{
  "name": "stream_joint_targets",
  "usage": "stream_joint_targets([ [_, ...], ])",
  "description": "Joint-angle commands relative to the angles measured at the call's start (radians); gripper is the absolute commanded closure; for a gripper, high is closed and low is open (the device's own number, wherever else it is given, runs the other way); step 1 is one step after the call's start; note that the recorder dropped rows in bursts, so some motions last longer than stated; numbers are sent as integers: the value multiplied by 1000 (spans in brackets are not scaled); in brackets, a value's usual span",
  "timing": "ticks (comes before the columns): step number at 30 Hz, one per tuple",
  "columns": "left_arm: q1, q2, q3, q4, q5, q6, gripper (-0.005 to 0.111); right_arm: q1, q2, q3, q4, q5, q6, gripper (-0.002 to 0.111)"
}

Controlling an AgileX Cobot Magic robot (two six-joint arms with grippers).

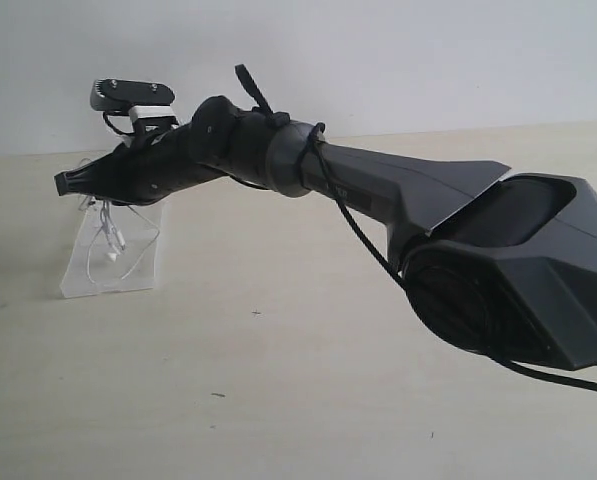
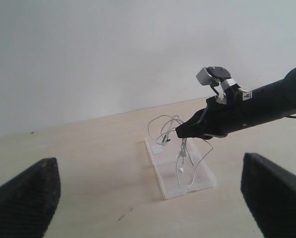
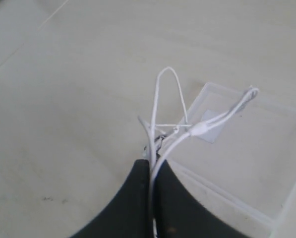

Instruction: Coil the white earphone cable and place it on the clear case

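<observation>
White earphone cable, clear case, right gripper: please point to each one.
white earphone cable (image 3: 197, 130), right wrist view, on its thicker joint.
clear case (image 2: 163, 171), left wrist view, on bare plastic beside the cable.
right gripper (image 1: 64, 183), exterior view, at its closed fingertips.

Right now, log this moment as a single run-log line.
right gripper: shut on white earphone cable | cable: loops dangling over clear case, not yet released | left gripper: open, holding nothing

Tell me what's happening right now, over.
Left fingers open, idle. Right fingers shut on white earphone cable, loose loops dangling over the clear case, not yet released. Nothing seen between cable and case.
</observation>
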Motion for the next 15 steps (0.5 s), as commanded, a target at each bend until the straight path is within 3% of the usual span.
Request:
stream_joint_targets([
  [1, 2, -4, 2, 5, -4, -7, 12, -3, 2, 3, -90, 42, 84, 108],
  [15, 2, -4, 2, 0, 2, -9, 12, -3, 11, 3, -132, 170, 110, 108],
])
